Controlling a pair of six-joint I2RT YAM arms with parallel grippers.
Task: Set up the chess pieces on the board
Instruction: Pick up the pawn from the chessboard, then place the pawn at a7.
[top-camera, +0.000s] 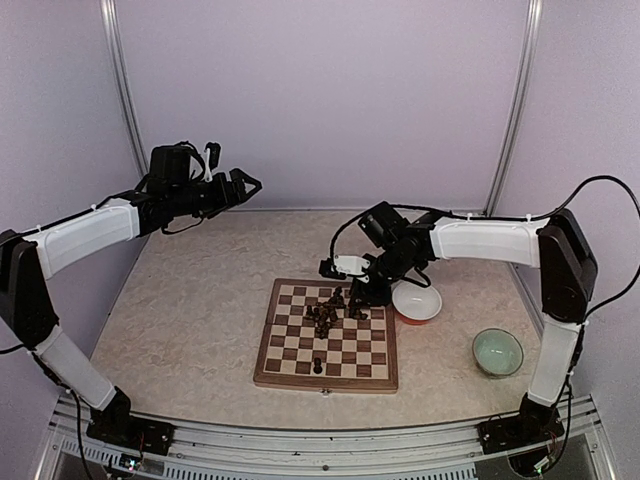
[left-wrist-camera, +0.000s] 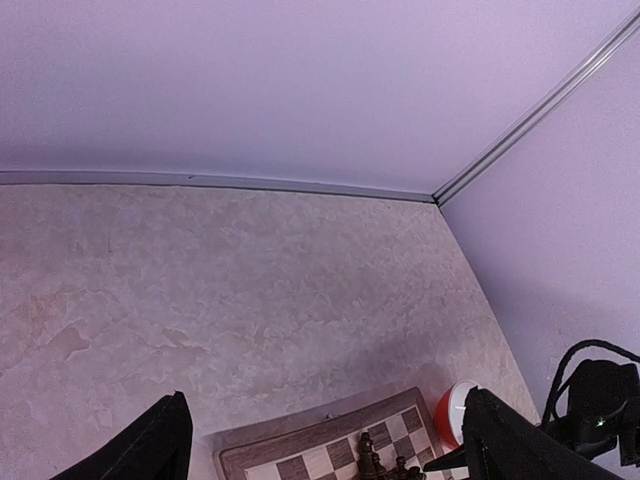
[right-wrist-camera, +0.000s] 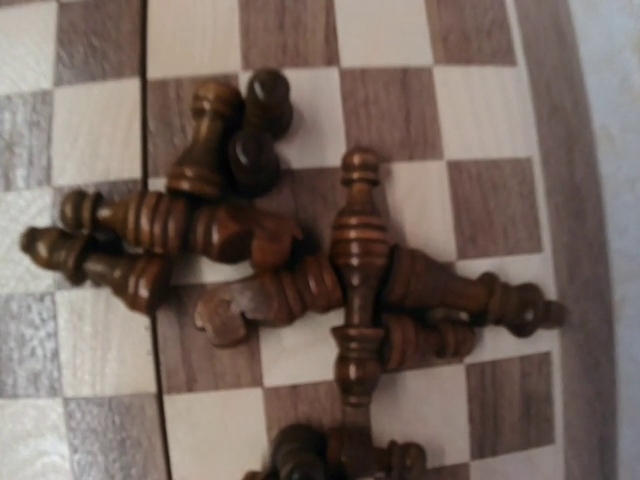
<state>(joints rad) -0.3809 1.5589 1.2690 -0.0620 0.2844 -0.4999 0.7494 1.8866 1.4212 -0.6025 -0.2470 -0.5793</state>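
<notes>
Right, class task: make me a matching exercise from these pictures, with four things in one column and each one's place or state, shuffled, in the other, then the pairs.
Column A
1 left pincer
2 heap of chess pieces
3 green bowl
4 white bowl

Column B
a lying tumbled on the board
b close beside the board's far right corner
c raised, open, empty
d further right, apart from the board

Pairs: 1-c; 2-a; 3-d; 4-b

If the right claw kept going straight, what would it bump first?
Probably the toppled chess pieces heaped on the board, right under the right gripper; its height above them is unclear.
</notes>
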